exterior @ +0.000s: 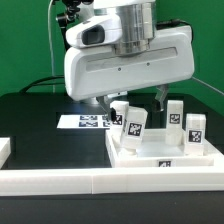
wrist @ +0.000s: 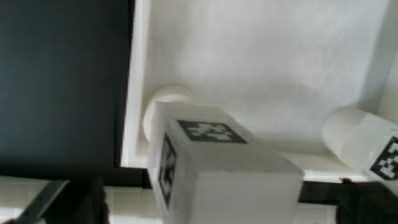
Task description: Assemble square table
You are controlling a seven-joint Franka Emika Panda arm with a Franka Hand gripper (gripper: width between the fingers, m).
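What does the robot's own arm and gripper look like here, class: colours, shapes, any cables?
The arm's hand is a glossy white, rounded housing with a grey cylindrical wrist joint on top. Two thin dark fingers hang below the gripper. Dark cables and camera hardware sit behind its top.

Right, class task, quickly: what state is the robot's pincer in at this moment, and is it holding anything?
Pincer: open, holding nothing; it hovers above the white plastic square tabletop with short white tagged block legs standing on it.

No actual words, brands or numbers to read anywhere. Only black-and-white square marker tags show up: on the legs, the tabletop rim, and the marker board.
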